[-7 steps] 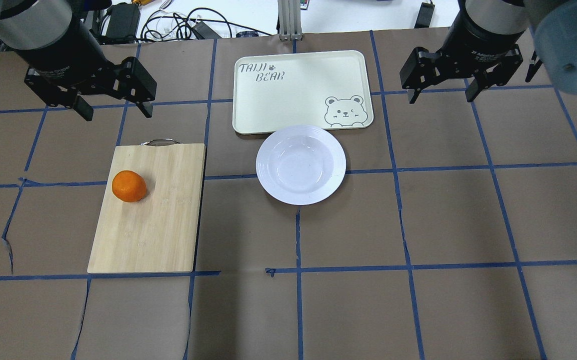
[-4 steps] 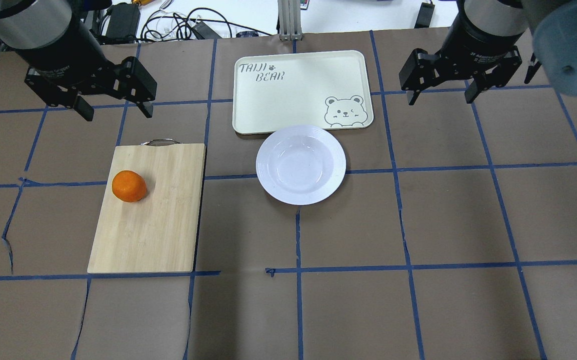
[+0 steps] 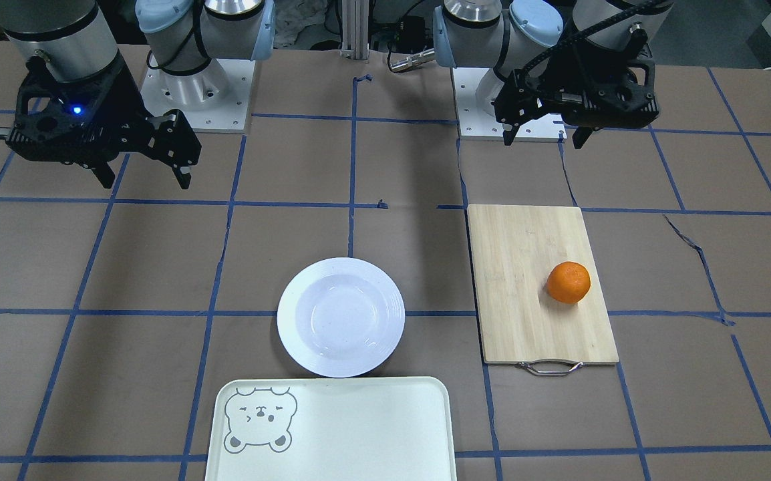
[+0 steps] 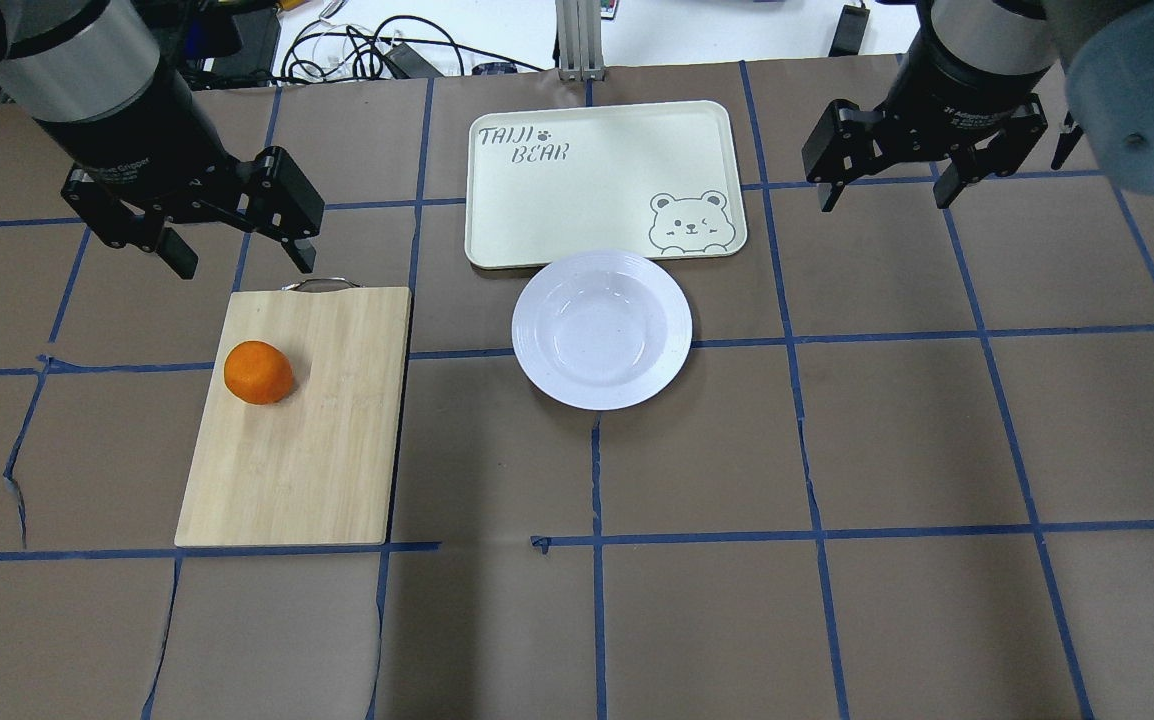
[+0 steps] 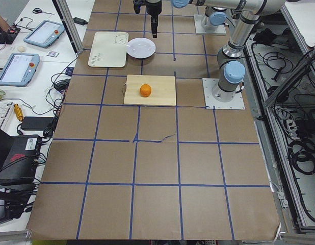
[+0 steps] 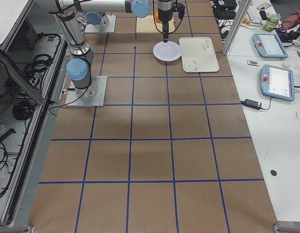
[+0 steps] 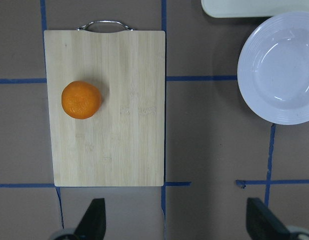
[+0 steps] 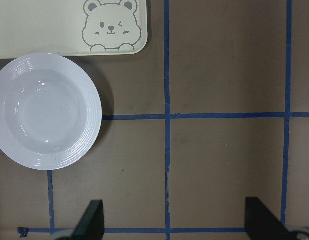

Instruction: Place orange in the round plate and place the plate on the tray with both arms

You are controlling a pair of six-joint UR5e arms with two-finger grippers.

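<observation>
The orange point(image 4: 258, 372) lies on the left part of a bamboo cutting board point(image 4: 317, 450); the left wrist view shows the orange point(image 7: 81, 99) too. The empty round plate point(image 4: 602, 330) rests on the table, touching the near edge of the empty tray point(image 4: 597, 180). My left gripper point(image 4: 243, 262) hangs open in the air over the board. My right gripper point(image 4: 884, 198) is open as well, high over bare table to the right of the tray. Neither holds anything.
The cutting board's metal handle point(image 4: 321, 284) points toward the table's far edge. Cables and a power brick point(image 4: 357, 50) lie beyond that edge. Brown paper with blue tape lines point(image 4: 797, 440) covers the table. Both arm bases point(image 3: 192, 87) stand on the robot's side.
My left gripper has shifted a little toward the cutting board and to the right, still open. The right gripper, orange, plate and tray have hardly moved.
</observation>
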